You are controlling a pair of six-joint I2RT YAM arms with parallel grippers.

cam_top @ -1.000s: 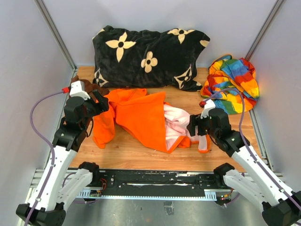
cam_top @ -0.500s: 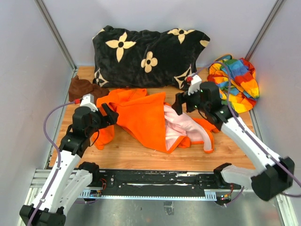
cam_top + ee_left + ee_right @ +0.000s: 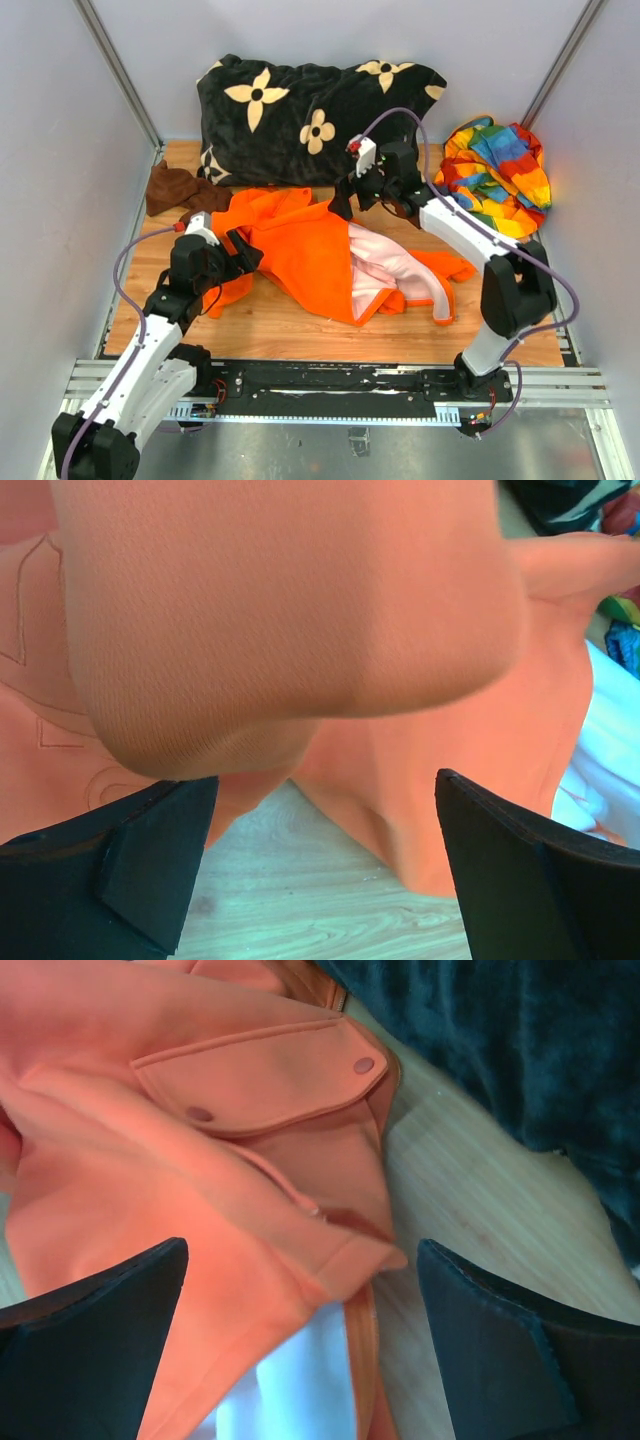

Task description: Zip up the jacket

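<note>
Wooden table (image 3: 290, 325) | jacket (image 3: 300, 250) crumpled — unzipped | left claw (image 3: 248, 252) wide, empty | right claw (image 3: 340, 203) wide, empty

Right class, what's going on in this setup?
Two robot arms are at an orange jacket lying crumpled and unzipped on the table, pink lining showing. The left end effector is open at its left fold; the right end effector is open over the pocket, near the black pillow. Neither grips anything.

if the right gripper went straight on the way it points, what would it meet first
Most likely the orange jacket, near its snap-buttoned pocket flap; the right gripper frames it with open jaws, though depth is unclear.
</note>
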